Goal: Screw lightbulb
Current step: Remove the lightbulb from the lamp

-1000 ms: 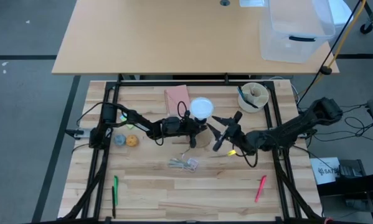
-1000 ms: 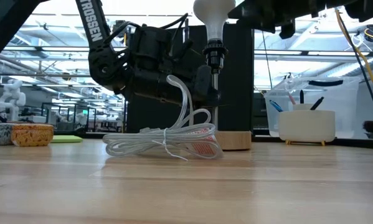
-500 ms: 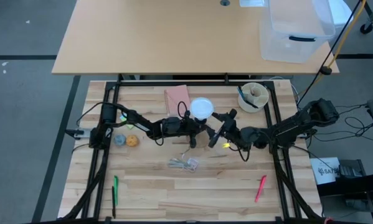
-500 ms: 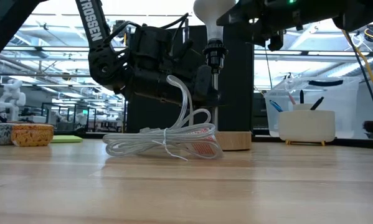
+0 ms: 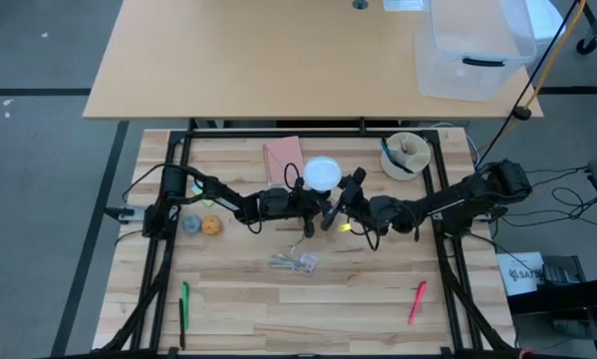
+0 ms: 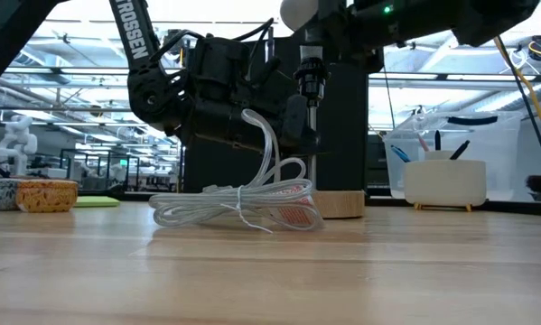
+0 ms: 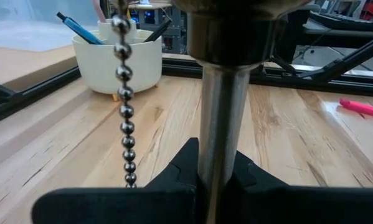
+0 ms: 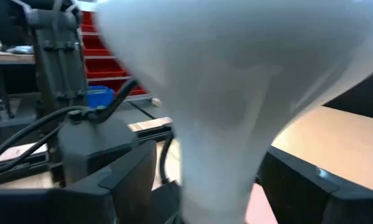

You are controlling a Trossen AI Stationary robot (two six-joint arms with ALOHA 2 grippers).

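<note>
A small lamp stands upright on its round wooden base (image 6: 340,204), with a metal stem (image 7: 220,112), a black socket (image 6: 311,77) and the white lightbulb (image 5: 323,174) on top. My left gripper (image 5: 315,205) reaches in from the table's left and is shut on the stem. My right gripper (image 8: 205,186) comes level from the table's right and is open. Its two fingers stand on either side of the lightbulb's narrow neck (image 8: 220,168), and I cannot tell whether they touch it. A bead chain (image 7: 125,93) hangs beside the stem. My left gripper pinches the lamp's metal stem (image 7: 216,163) between its two fingers, below the socket. The fingers come level from the table's left and lie across the stem. The lamp stays upright with its wooden base on the table.
A coiled white cable bundle (image 5: 295,262) lies near the lamp's base. A white cup with pens (image 5: 406,155) stands at the far right and a pink pad (image 5: 283,155) behind the lamp. A green marker (image 5: 185,304) and a pink marker (image 5: 416,302) lie near the front edge.
My right gripper has moved toward the table's left, up to the lightbulb, and its fingers now stand around the bulb's neck. The lamp and my left gripper have kept still.
</note>
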